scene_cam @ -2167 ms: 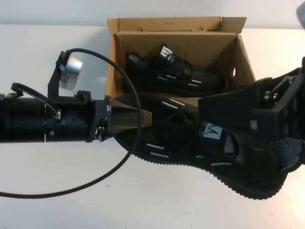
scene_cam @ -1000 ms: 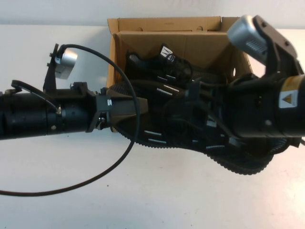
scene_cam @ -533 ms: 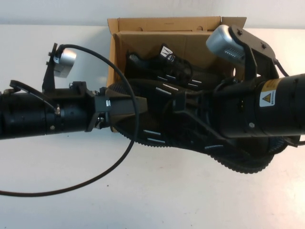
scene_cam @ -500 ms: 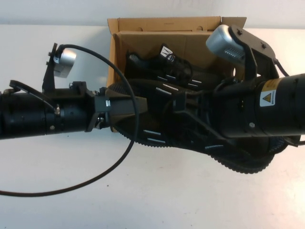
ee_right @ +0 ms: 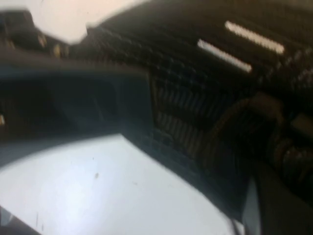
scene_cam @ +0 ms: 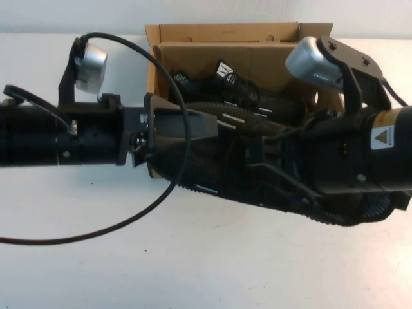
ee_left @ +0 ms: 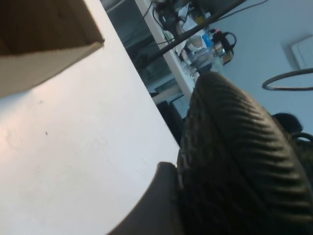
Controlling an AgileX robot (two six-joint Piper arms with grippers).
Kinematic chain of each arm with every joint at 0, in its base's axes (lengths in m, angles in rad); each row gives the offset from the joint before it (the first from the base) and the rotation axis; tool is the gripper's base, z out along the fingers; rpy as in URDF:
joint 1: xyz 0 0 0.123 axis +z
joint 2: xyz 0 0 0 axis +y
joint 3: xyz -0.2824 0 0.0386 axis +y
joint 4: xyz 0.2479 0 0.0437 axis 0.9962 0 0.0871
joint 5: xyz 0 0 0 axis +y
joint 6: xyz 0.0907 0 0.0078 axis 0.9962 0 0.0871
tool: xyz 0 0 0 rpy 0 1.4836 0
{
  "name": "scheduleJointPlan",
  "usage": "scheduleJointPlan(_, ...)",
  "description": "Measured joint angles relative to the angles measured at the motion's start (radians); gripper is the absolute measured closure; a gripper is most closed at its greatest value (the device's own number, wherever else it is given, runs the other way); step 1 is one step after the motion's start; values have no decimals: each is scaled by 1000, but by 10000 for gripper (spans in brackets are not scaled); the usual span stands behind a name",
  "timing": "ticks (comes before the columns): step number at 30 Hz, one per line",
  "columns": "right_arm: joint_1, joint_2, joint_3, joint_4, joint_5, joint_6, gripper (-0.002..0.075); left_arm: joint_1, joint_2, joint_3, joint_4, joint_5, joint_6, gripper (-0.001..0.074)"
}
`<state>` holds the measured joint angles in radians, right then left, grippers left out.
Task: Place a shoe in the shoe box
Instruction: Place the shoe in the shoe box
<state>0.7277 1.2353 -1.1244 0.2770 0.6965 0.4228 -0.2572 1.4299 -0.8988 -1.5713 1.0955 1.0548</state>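
- Hoisting a black mesh sneaker (scene_cam: 212,170) with white dash marks just in front of the brown corrugated cardboard shoe box (scene_cam: 225,32), my two arms meet over the box's near wall. The ridged sole is rolled outward, away from the box.
- Right gripper (scene_cam: 257,151): it sits at the near right corner of the box and is closed tight. From what I can see, it is pinched on the black mesh sneaker's upper around the lace area.
- Left gripper (scene_cam: 199,124): it is at the near left corner of the box, against the toe end of the black mesh sneaker. I cannot tell whether it is apart or gripping.
- Done so far, in my judgement: the black mesh sneaker has been picked up and brought to the box's front edge. Its upper side overlaps the near wall, but most of its body lies outside the box.
- Left to do: carry it over the wall, lower it into the free space on the near side of the box, and let go.
- Already inside: a second black mesh sneaker (scene_cam: 225,71) with a white logo tag lies along the far wall of the box.
- Count: two sneakers, one inside the box and one at its front; one shoe box with its flaps open; two grippers; one white table (scene_cam: 193,257) under the box.
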Motion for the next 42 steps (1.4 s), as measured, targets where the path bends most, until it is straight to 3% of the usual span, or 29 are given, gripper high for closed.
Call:
scheduleJointPlan(8,0,-92,1,-52,98,-2,728,72,0,-134,264,-2,53,65)
scheduleJointPlan(15,0,-124,1,-135,165,-2,728,140,0,-204,365,71,56,97)
scheduleJointPlan(17,-9,-124,1,-154,178,-2,729,140,0,-214,435,90,56,244)
scheduleJointPlan(20,-44,-107,-28,-163,228,-19,729,140,-4,-214,471,102,72,559)
scheduleJointPlan(23,-88,-70,-84,-164,248,-58,729,140,-21,-216,471,101,86,687)
scheduleJointPlan(28,-156,15,-204,-138,250,-134,729,140,-112,-220,544,92,74,730)
scheduleJointPlan(34,-202,166,-348,12,250,-285,729,140,-286,-214,752,-34,-41,736)
scheduleJointPlan(42,-278,431,-567,110,280,-423,729,140,-549,-53,900,-216,-174,736)
